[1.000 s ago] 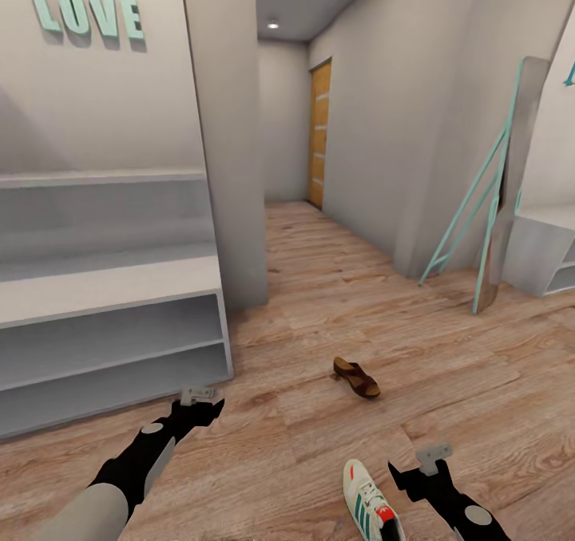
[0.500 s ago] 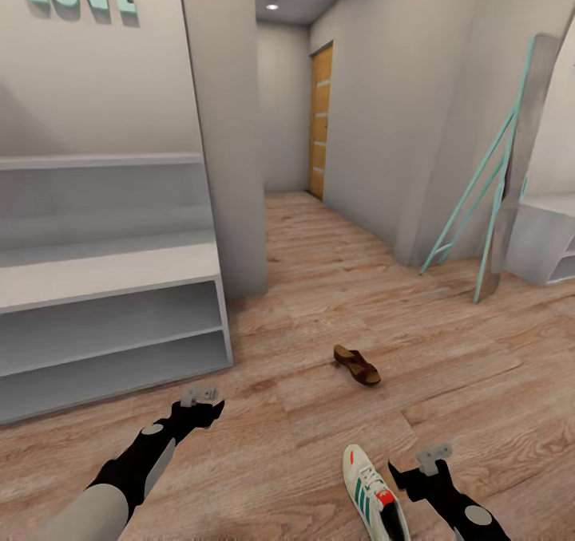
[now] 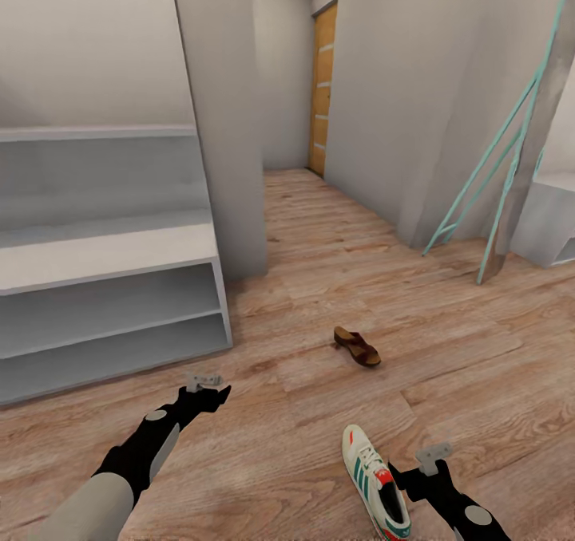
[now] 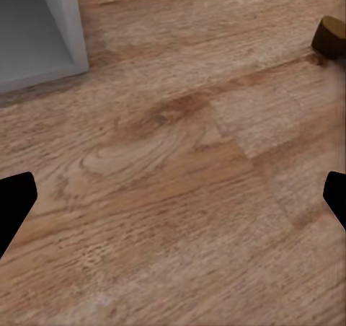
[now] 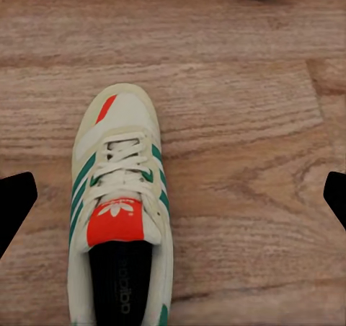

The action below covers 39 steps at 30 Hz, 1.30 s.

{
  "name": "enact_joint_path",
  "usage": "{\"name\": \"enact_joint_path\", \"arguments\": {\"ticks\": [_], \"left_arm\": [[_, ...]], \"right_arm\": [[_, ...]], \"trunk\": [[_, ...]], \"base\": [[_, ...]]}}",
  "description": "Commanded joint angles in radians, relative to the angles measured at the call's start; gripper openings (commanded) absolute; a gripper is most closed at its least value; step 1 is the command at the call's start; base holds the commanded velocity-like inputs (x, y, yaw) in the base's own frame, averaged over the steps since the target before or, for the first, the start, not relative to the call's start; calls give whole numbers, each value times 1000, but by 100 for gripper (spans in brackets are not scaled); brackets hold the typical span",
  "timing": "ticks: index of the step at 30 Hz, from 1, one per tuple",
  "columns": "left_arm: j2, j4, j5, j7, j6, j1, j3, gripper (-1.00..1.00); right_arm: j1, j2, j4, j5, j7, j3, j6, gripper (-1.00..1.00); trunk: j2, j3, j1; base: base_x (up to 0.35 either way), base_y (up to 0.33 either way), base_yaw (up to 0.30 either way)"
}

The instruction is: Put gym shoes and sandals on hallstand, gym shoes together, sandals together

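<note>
One white gym shoe [image 3: 375, 483] with green stripes and a red-orange tongue patch lies on the wood-plank corridor floor [image 3: 335, 286], toe pointing away from me. My right gripper [image 3: 404, 474] hovers just to its right, open; in the right wrist view the gym shoe [image 5: 119, 210] lies under the gap, left of the middle of the spread fingers [image 5: 14, 203]. One brown sandal [image 3: 357, 346] lies farther out on the floor. My left gripper [image 3: 211, 392] is open over bare planks near the light grey hallstand [image 3: 104, 258]. The sandal's edge [image 4: 331, 37] shows in the left wrist view.
The hallstand's two open lower shelves [image 3: 112, 317] face the floor at the left. A grey pillar [image 3: 224, 126] stands beside it. A teal-framed board [image 3: 511, 166] leans on the right wall next to another grey unit [image 3: 551, 222]. A wooden door [image 3: 322, 86] stands in the corridor's right wall near the far end.
The whole view has tilted downward, so the wall letters have slid out at the top and more of the gym shoe shows. Both arms hold nearly the same pose.
</note>
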Motion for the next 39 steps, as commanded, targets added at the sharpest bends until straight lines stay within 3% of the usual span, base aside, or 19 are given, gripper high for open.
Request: {"name": "enact_joint_path", "arguments": {"ticks": [1, 24, 31, 39], "left_arm": [[0, -5, 3, -7, 3, -1, -1, 100], [13, -22, 8, -25, 3, -3, 0, 100], [12, -23, 7, -25, 2, -3, 0, 100], [9, -23, 8, -25, 3, -4, 0, 100]], "right_arm": [[0, 0, 0, 10, 1, -1, -4, 100], [0, 2, 0, 10, 1, 0, -4, 100], [0, 4, 0, 10, 1, 1, -4, 100], [0, 4, 1, 10, 1, 1, -4, 100]], "trunk": [[-1, -6, 0], [-6, -130, 11], [-6, -132, 11], [-8, -167, 14]], "base": [[0, 0, 0], [0, 0, 0], [0, 0, 0], [0, 0, 0]]}}
